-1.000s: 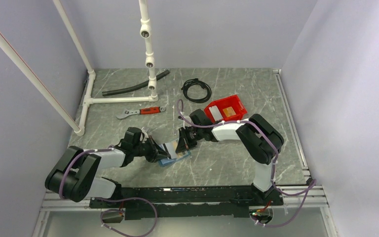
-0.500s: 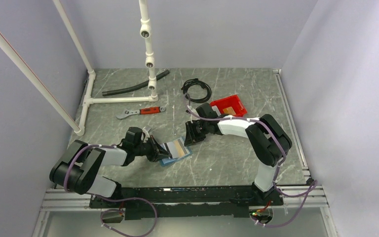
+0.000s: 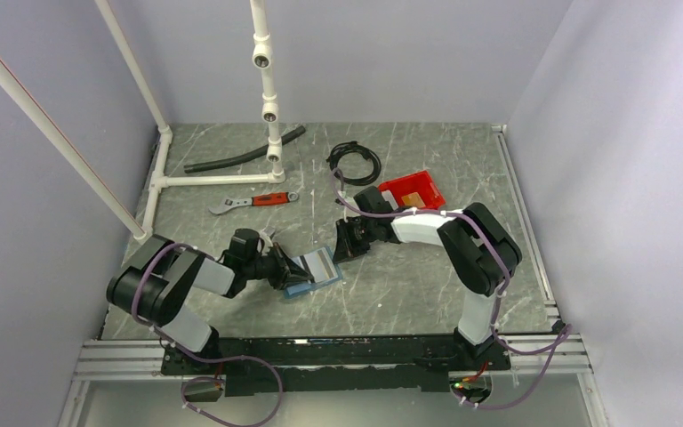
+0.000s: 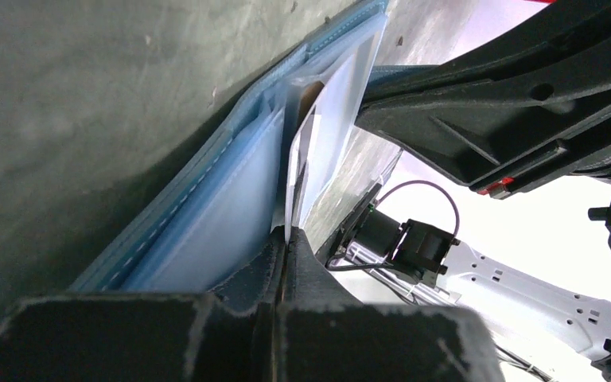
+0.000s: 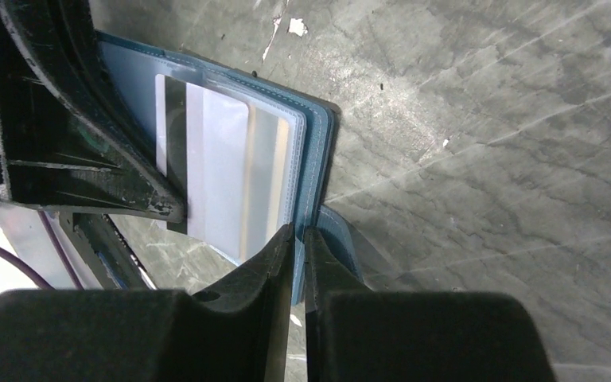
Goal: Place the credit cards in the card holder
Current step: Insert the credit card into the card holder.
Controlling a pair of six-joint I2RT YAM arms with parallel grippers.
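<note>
The left fingers (image 4: 280,248) are pressed together on a white card in the blue card holder (image 4: 207,199). The holder lies opened on the bench (image 3: 391,294) between the two arms. The white card (image 5: 207,167) with a dark stripe sits only part way inside a clear pocket, and tan shows through beside it. The right fingers (image 5: 288,243) stand almost together with a slit between them, tips at the holder's opposite edge. Whether they pinch anything I cannot tell. Beyond sits a red bin (image 3: 398,189).
</note>
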